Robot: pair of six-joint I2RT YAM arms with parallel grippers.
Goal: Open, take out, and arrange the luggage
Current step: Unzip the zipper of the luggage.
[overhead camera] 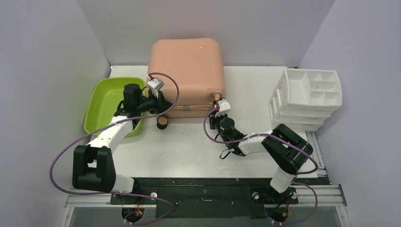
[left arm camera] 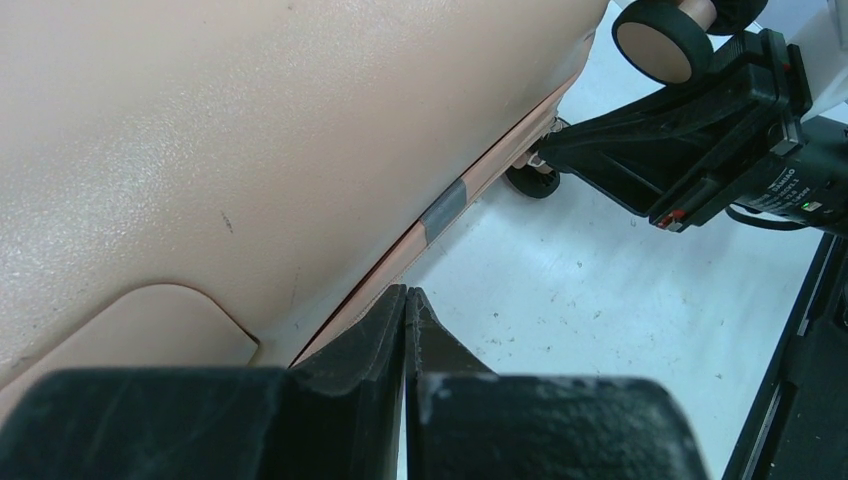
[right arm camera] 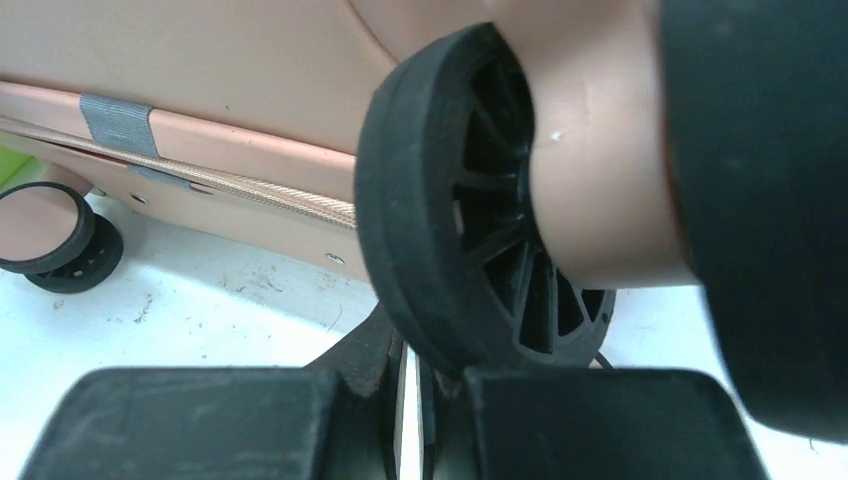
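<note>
The luggage (overhead camera: 187, 71) is a salmon-pink hard-shell suitcase lying flat at the back of the table, its shell halves together. My left gripper (overhead camera: 163, 104) is at its near-left corner. In the left wrist view that gripper (left arm camera: 408, 293) is shut, empty, with its tips at the zip seam, near a grey tape patch (left arm camera: 445, 207). My right gripper (overhead camera: 216, 112) is at the near-right caster wheel (overhead camera: 217, 97). In the right wrist view that wheel (right arm camera: 470, 220) looms large by the tips of the gripper (right arm camera: 412, 345), which is shut with nothing between the fingers.
A lime-green tub (overhead camera: 106, 97) stands left of the suitcase, behind my left arm. A white drawer organizer (overhead camera: 309, 92) sits at the back right. The suitcase's other near wheel (overhead camera: 162, 122) rests on the white table (overhead camera: 189, 146).
</note>
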